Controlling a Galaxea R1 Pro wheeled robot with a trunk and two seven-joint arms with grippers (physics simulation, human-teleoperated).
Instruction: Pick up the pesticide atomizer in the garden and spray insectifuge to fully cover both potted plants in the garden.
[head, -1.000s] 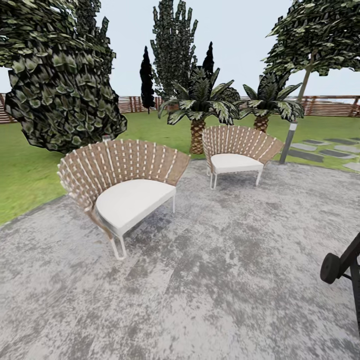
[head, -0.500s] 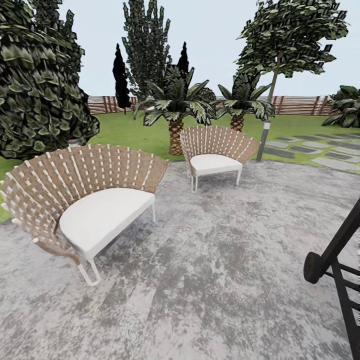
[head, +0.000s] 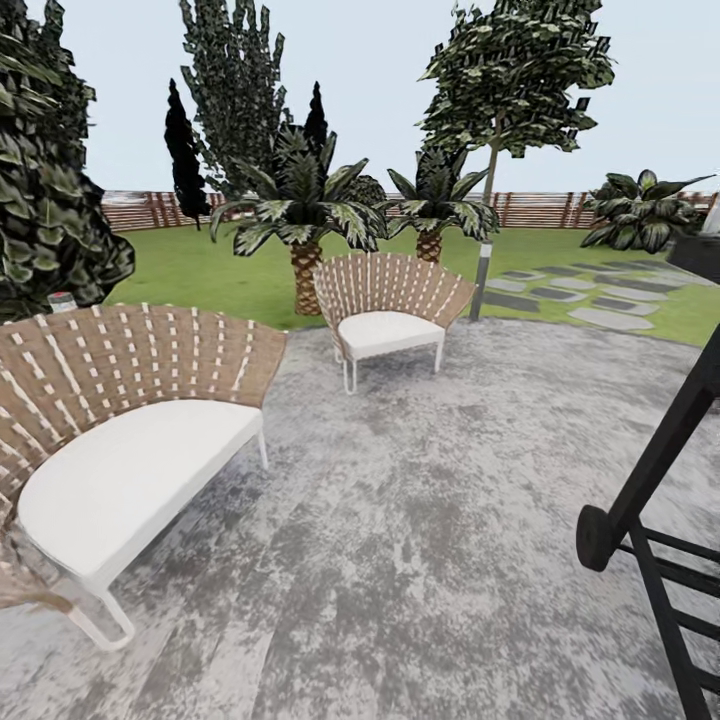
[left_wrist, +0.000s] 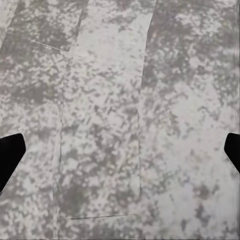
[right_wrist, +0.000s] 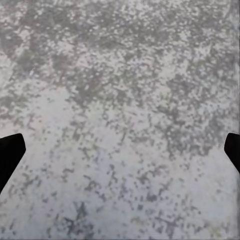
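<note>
Swinging right, my view has slid the near wicker chair (head: 120, 420) leftward. Both hands, left (left_wrist: 120, 150) and right (right_wrist: 120, 150), hang released over paving; atomizer and pots unseen, so neither arm nearer.

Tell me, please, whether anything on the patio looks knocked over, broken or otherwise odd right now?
Nothing stands out. Both wicker chairs, the near one and the far one, stand upright with their white cushions in place, the black metal frame looks intact, and the grey paving shows no spill.

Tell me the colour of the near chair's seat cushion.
White, on a brown wicker back; the near chair's cushion shows best in the head view.
</note>
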